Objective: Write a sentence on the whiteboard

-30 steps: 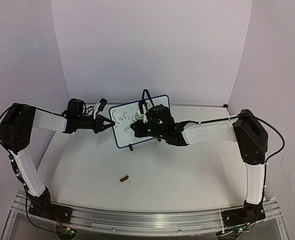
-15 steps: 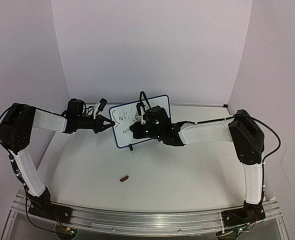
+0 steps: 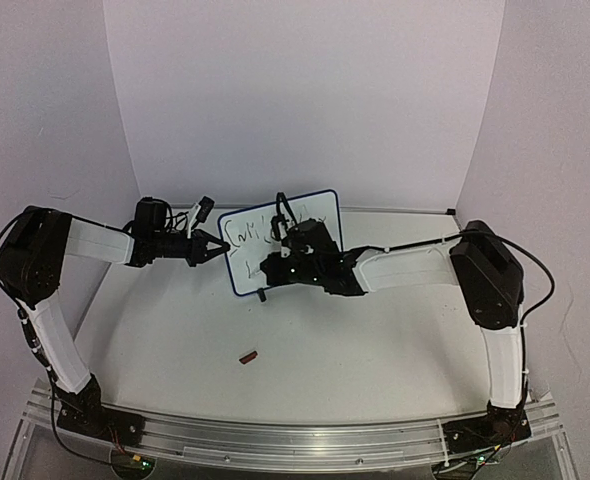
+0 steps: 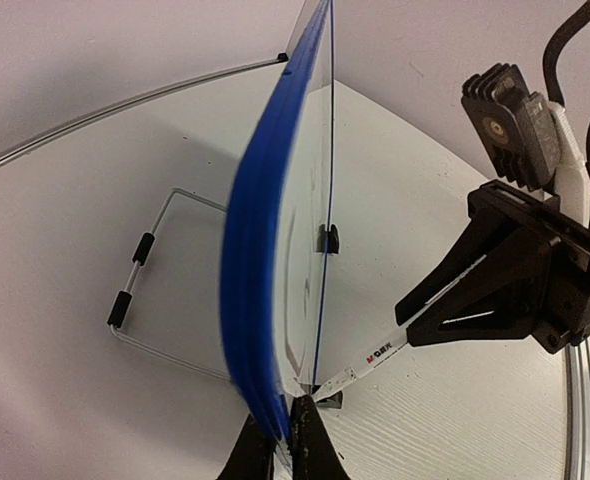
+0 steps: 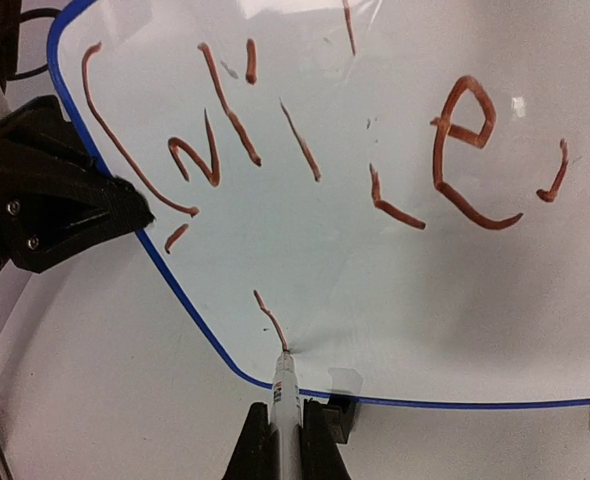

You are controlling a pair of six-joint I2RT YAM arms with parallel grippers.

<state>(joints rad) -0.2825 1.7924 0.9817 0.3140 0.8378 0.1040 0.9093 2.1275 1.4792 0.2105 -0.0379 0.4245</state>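
- Where the table (image 3: pixel 395 340) meets the back wall, the whiteboard (image 3: pixel 293 228) stands on its black feet, blue-framed, with its writing face turned toward the arms.
- Left gripper (image 4: pixel 283 442): fingers pinched closed on the board's left frame edge.
- Right gripper (image 5: pixel 285 438): clamped on a white marker (image 5: pixel 284 385) that points at the board's face.
- Marker tip: touching the board at lower left, at the foot of a short slanted stroke just above the bottom frame.
- The sentence (image 5: pixel 275 150): one line of uneven reddish-brown scrawl across the upper board, with only that short stroke beneath it. I cannot read the words with any certainty.
- Wire stand (image 4: pixel 140 290): behind the board, carrying two black sleeves.
- Small dark brown object (image 3: pixel 247 355): lying on the table, well apart from the board, nearer the arms' bases. It is too small to identify.
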